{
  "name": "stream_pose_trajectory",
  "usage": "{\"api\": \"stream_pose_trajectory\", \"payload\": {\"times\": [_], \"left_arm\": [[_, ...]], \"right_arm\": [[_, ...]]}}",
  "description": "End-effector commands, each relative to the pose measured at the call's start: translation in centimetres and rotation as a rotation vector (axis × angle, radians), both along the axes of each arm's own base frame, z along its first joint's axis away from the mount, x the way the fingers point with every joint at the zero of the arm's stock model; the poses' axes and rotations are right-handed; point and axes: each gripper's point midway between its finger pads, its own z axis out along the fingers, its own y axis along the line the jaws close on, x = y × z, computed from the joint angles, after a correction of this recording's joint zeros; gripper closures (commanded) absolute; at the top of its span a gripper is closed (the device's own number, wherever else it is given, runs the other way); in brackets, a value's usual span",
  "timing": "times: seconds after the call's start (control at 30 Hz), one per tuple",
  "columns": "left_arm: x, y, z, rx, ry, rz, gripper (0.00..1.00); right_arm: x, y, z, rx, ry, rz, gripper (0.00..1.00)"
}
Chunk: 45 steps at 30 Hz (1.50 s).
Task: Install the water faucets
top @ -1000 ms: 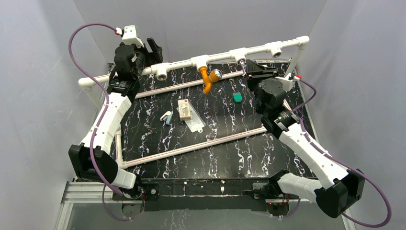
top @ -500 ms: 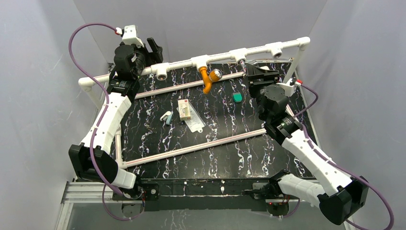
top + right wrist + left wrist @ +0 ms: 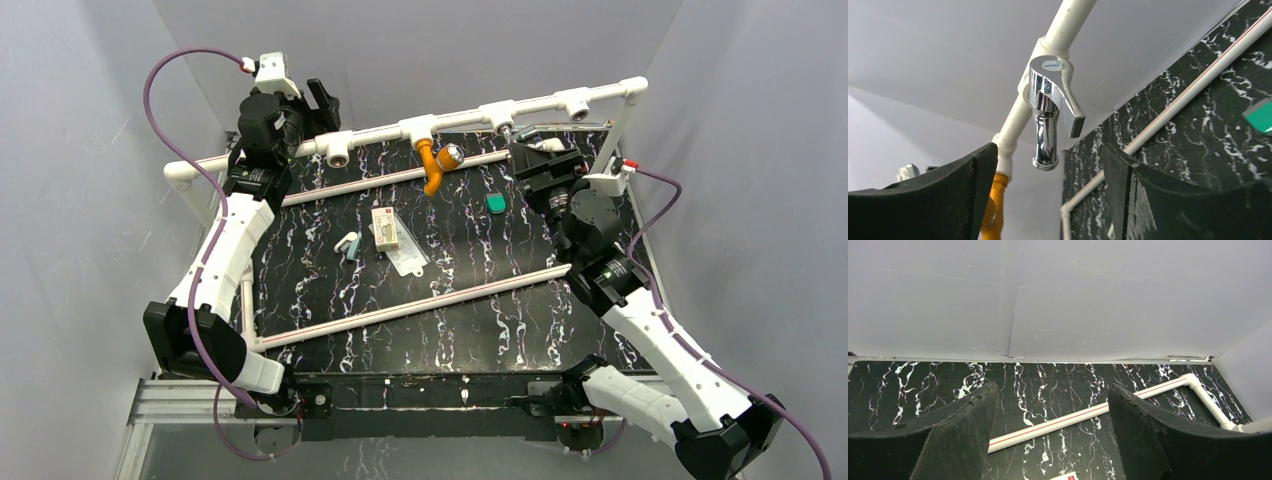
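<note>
Right fingers (image 3: pixel 948 190) have spread wide and drawn back off the chrome faucet (image 3: pixel 1050 107); they hold nothing. It sits in a tee socket of the white pipe (image 3: pixel 540 103), long axis upright, spout pointing down, lever slanting down beside it. The next socket along holds the orange faucet (image 3: pixel 434 165), spout down toward the bench (image 3: pixel 450 320), knob to the right; two other sockets stand open. From above, the chrome one is mostly hidden behind those fingers. Left fingers (image 3: pixel 948 435) gape wide, empty

Lever faucet (image 3: pixel 1049 117) right of knob faucet (image 3: pixel 437 163)
</note>
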Motion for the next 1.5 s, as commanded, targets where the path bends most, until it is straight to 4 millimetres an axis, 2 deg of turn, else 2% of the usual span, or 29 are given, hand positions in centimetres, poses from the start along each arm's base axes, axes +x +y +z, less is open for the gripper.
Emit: {"api": "stream_pose_trajectory", "payload": {"times": [0.0,0.13,0.4,0.6,0.7,0.87,1.0,1.13,1.47], "left_arm": [[-2.9,1.0,-16.1,0.102,0.494,0.005,0.23],[-2.9,1.0,-16.1,0.101,0.494,0.006,0.23],[-2.9,1.0,-16.1,0.1,0.494,0.008,0.23],[-2.9,1.1,-15.9,0.098,0.49,0.01,0.22],[-2.9,1.1,-15.9,0.094,0.492,0.008,0.23],[-2.9,1.1,-16.0,0.089,0.493,0.007,0.23],[-2.8,1.2,-16.0,0.088,0.495,0.007,0.23],[-2.8,1.1,-16.1,0.083,0.497,0.003,0.23],[-2.8,1.1,-16.3,0.081,0.501,0.004,0.23]], "right_arm": [[-1.3,0.0,1.7,-0.172,-0.032,0.047,0.17],[-2.0,-0.6,1.9,-0.373,-0.059,0.058,0.18],[-3.0,-1.9,3.3,-0.963,-0.247,0.076,0.16],[-2.8,-3.8,3.5,-1.414,-0.326,0.041,0.18],[-2.8,-4.0,3.4,-1.647,-0.397,0.054,0.17],[-2.3,-5.0,3.2,-1.985,-0.454,0.014,0.14],[-2.0,-4.9,3.7,-2.15,-0.532,-0.036,0.1],[-1.3,-4.6,3.2,-2.333,-0.586,-0.076,0.08],[0.8,-2.1,4.0,-2.591,-0.742,-0.202,0.06]]}}
